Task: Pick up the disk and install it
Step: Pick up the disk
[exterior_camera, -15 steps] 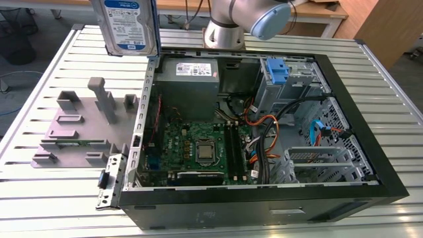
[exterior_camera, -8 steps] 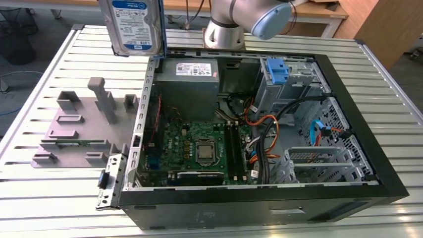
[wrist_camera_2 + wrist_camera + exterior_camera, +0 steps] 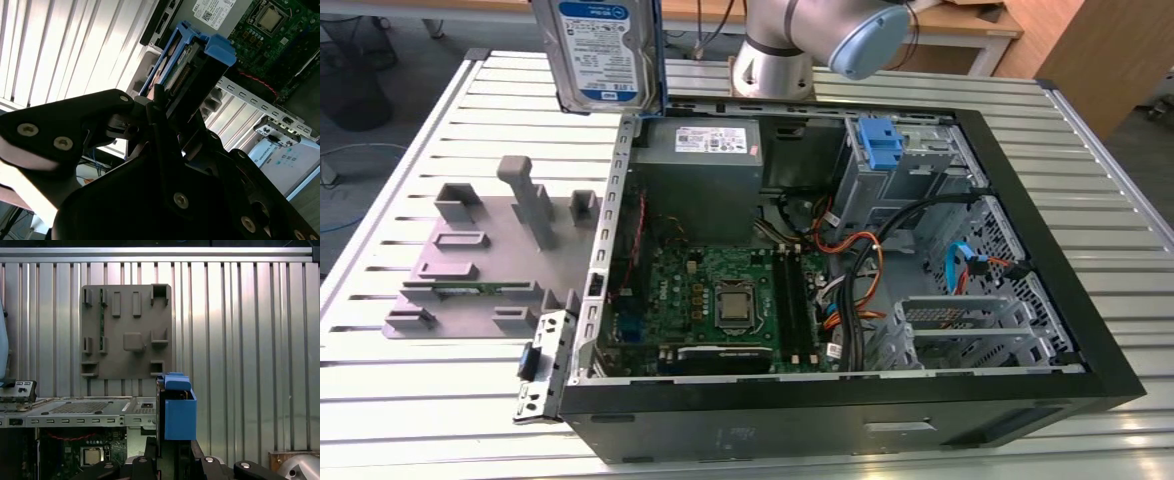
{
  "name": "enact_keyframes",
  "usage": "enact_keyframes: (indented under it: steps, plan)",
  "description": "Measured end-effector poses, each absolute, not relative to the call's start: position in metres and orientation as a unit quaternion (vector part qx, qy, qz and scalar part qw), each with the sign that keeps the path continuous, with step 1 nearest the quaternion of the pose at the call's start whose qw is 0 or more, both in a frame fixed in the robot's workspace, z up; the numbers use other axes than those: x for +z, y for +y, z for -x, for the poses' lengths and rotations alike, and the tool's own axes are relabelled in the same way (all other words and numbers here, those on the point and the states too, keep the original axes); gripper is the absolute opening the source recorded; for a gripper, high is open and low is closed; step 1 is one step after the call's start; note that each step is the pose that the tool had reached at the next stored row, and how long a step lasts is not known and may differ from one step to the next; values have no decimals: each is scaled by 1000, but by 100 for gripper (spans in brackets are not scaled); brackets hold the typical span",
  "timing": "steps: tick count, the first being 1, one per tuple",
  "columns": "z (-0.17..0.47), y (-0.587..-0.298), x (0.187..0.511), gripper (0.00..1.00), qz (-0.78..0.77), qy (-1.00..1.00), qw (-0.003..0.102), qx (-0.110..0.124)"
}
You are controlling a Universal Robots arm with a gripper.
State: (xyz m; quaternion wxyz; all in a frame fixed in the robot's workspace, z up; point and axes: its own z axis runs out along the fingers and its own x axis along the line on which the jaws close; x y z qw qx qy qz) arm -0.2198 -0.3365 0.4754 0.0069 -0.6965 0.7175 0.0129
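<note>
The disk, a silver-grey drive with a white and blue label, hangs upright in the air. It is over the back corner of the open computer case, on the exterior view's left. In both wrist views my gripper is shut on it. Its black fingers press both flat sides of the disk in its blue carrier frame. The gripper sits above the case's edge, with the slatted table behind it.
Inside the case are a grey power-supply box, a motherboard, cables and a drive cage with a blue tab. A grey fixture plate lies on the table beside the case. The arm's base stands behind the case.
</note>
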Motion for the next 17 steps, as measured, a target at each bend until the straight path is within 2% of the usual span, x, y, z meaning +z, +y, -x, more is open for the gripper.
enact_keyframes:
  steps: [17]
  plan:
    - [215, -337, 478, 35, 697, 717, 7, 13]
